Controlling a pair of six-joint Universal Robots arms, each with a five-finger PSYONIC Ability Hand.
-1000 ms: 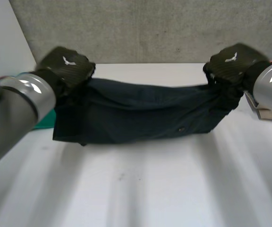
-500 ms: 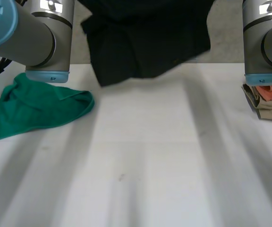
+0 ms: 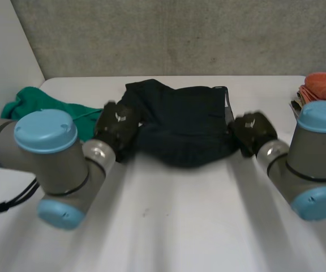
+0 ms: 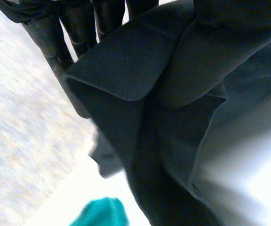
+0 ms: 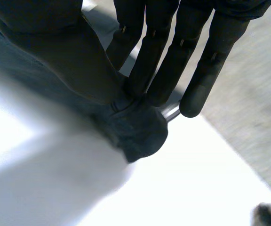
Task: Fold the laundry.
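- The dark garment (image 3: 180, 122) is held spread between both hands over the far half of the white bench (image 3: 168, 226), about midway between its sides.
- The left hand (image 3: 116, 127) is at the garment's left edge. In the left wrist view its straight fingers (image 4: 79, 23) lie behind a turned-over flap of the cloth (image 4: 126, 66), which is pinched against the thumb.
- The right hand (image 3: 252, 131) is at the garment's right edge. In the right wrist view its straight fingers (image 5: 159, 47) clamp a bunched end of the cloth (image 5: 135, 127) against the thumb, just above the bench.
- A green cloth (image 3: 33, 105) lies crumpled beyond the left hand, near the bench's left edge.
- An orange cloth (image 3: 324, 85) sits at the far right.
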